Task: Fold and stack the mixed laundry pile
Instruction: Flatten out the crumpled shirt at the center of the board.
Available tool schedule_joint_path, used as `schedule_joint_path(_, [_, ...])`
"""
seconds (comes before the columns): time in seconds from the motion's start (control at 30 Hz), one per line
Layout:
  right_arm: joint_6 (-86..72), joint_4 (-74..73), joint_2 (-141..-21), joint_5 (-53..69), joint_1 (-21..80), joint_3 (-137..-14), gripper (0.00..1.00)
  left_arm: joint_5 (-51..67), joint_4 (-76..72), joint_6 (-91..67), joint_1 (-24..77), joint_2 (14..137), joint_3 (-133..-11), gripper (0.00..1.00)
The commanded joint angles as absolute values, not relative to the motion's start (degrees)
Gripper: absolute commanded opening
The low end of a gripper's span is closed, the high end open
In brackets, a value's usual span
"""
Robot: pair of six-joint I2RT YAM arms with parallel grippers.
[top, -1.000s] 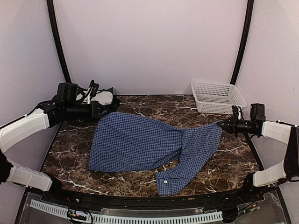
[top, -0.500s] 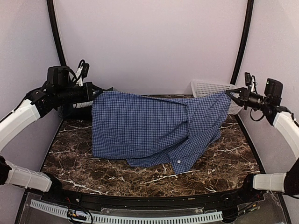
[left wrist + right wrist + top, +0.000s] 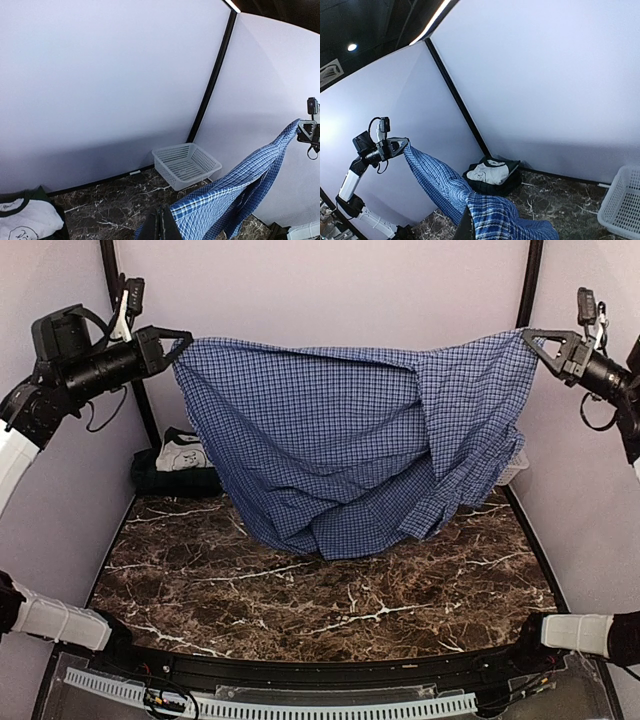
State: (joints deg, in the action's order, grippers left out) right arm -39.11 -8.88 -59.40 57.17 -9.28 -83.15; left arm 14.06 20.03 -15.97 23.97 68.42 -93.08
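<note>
The blue-and-white small-check button shirt (image 3: 350, 440) hangs in the air as a wide, sagging sheet between the two arms, well above the middle of the tabletop. Whether its lowest folds brush the surface cannot be told. The left pincer (image 3: 180, 338) is clenched on one upper corner and the right pincer (image 3: 527, 336) on the other. The cloth looks doubled and bunched toward the right, with a sleeve hanging in front, so the step in hand seems to be spreading it before folding. It would likely go best if the arms drew apart to take out the sag, then came down level so that the hanging edge lands first and the rest lies flat. Uneven lowering risks creases. Pale lilac wall panels (image 3: 330, 290) joined by black corner poles (image 3: 527, 280) close in the space. The dark marble tabletop with white veins (image 3: 300, 600) is bare in front of the shirt. At its far right corner sits a white plastic lattice basket (image 3: 186, 165), and at the far left lies a white garment with dark green trim (image 3: 185, 455).
</note>
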Motion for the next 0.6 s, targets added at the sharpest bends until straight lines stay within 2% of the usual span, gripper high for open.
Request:
schedule_joint_path(0.0, [-38.79,-10.56,-55.70,56.23,-8.86,-90.76,0.00,19.56,22.99,-12.19,24.26,65.19,-99.08,0.00])
schedule_joint_path(0.37, [-39.22,-17.60,-52.23,56.34,-8.34,-106.77,0.00,27.49,24.28,-13.45,24.79,60.87,-108.65,0.00])
schedule_joint_path(0.57, [-41.64,-16.43,-52.50,56.39,-8.35,-109.39,0.00,27.48,24.16,-14.59,24.79,60.13,-111.17,0.00])
